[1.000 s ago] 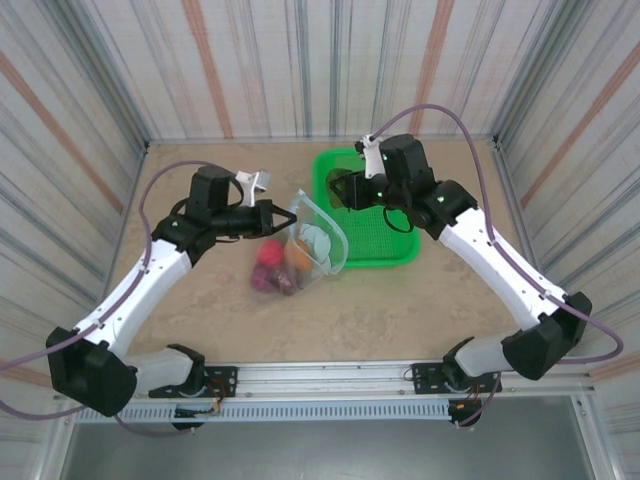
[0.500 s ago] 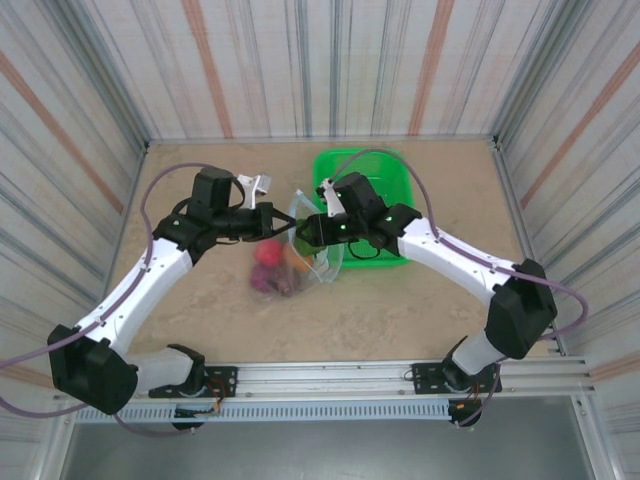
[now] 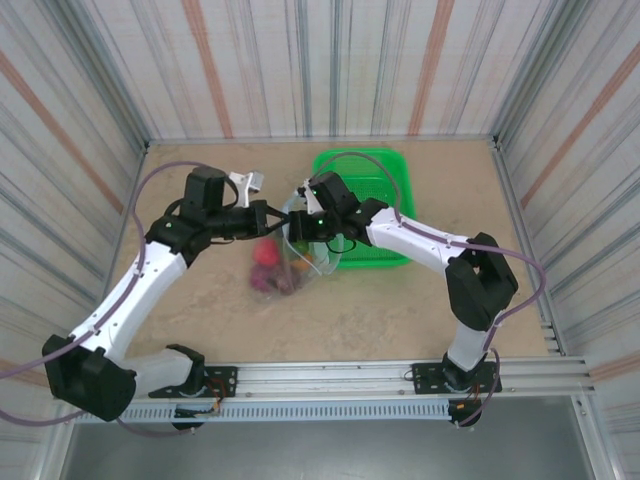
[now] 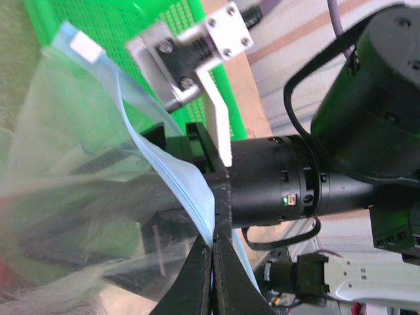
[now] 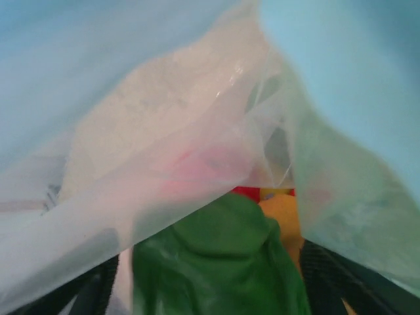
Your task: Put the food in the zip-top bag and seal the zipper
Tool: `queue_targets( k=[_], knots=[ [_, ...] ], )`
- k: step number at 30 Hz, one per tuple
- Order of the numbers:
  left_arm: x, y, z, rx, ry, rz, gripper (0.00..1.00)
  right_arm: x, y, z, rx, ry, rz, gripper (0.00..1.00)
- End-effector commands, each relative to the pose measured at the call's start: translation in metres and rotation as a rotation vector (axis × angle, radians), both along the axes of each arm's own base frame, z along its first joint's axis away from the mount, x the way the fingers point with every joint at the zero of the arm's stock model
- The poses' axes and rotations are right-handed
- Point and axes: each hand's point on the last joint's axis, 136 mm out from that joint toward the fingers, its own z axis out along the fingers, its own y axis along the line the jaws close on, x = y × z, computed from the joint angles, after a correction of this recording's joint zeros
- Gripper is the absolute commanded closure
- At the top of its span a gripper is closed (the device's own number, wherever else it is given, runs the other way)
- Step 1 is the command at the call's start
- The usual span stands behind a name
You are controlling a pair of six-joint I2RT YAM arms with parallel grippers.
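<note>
**Both arms at the mouth of the bag, mid-counter**

The left end effector had its fingers pressed together on the thin pale blue zipper strip, holding up the mouth edge of the clear, crinkly zip-top bag. The bag sat near the middle of the beige counter, against the left rim of the green mesh plastic basket. The right end effector was inside the bag's mouth, jaws spread on either side of a green toy vegetable; whether they touched it could not be told. Red, orange and maroon toy foods lay in the bag's bottom. Bare counter ran from the bag to the near edge and the left edge.
</note>
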Motion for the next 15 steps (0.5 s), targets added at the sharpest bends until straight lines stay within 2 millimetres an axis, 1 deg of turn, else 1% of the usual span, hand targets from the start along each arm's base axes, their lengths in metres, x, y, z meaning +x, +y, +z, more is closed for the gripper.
queue_targets(
  k=[1, 5, 9, 11, 15],
  knots=[
    [0.002, 0.015, 0.013, -0.015, -0.052, 0.059, 1.00, 0.000, 0.004, 0.013, 0.014, -0.010, 0.001, 0.18],
    [-0.001, 0.018, 0.018, -0.014, -0.079, 0.053, 1.00, -0.004, -0.006, 0.031, 0.012, -0.050, -0.002, 0.16],
    [-0.001, 0.024, 0.013, 0.010, -0.082, 0.082, 1.00, -0.005, -0.021, 0.054, 0.032, -0.092, -0.030, 0.17],
    [-0.002, 0.028, 0.010, 0.017, -0.083, 0.103, 1.00, -0.006, -0.030, 0.067, 0.049, -0.114, -0.048, 0.20],
    [-0.006, 0.033, 0.009, 0.023, -0.089, 0.123, 1.00, -0.005, -0.054, 0.088, 0.064, -0.163, -0.107, 0.32]
  ],
)
